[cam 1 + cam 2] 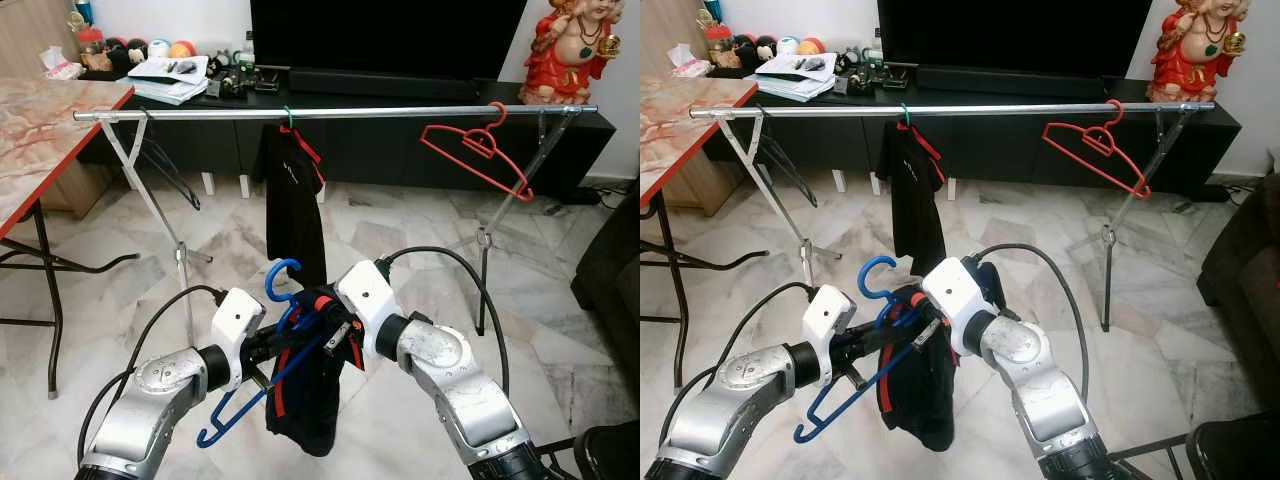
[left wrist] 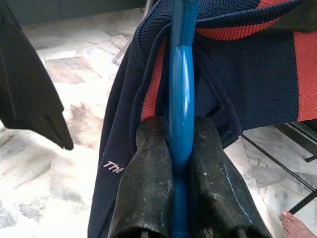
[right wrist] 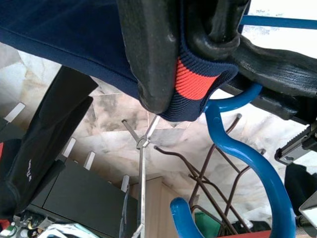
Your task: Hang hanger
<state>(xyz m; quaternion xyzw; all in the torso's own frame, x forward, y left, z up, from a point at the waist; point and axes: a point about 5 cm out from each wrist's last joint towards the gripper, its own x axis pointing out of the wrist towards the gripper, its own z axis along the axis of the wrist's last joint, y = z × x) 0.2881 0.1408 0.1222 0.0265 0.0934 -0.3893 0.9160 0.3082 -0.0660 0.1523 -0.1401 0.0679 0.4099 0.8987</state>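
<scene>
A blue plastic hanger (image 1: 281, 277) is held low in front of me, hook up, with my left gripper (image 2: 181, 136) shut on one of its shoulder arms. A navy garment (image 1: 306, 402) with red stripes drapes over the hanger. My right gripper (image 3: 190, 69) is shut on the garment's striped hem, close beside the left gripper (image 1: 292, 336). Farther off and higher, the silver clothes rail (image 1: 380, 112) spans the view on two folding stands.
On the rail hang a black garment (image 1: 293, 200) on a green hook, a red hanger (image 1: 476, 150) at the right and a dark hanger (image 1: 165, 165) at the left. A marble-top table (image 1: 40, 130) stands left, a black TV console (image 1: 420, 150) behind. A person's foot (image 2: 297, 225) rests on the floor.
</scene>
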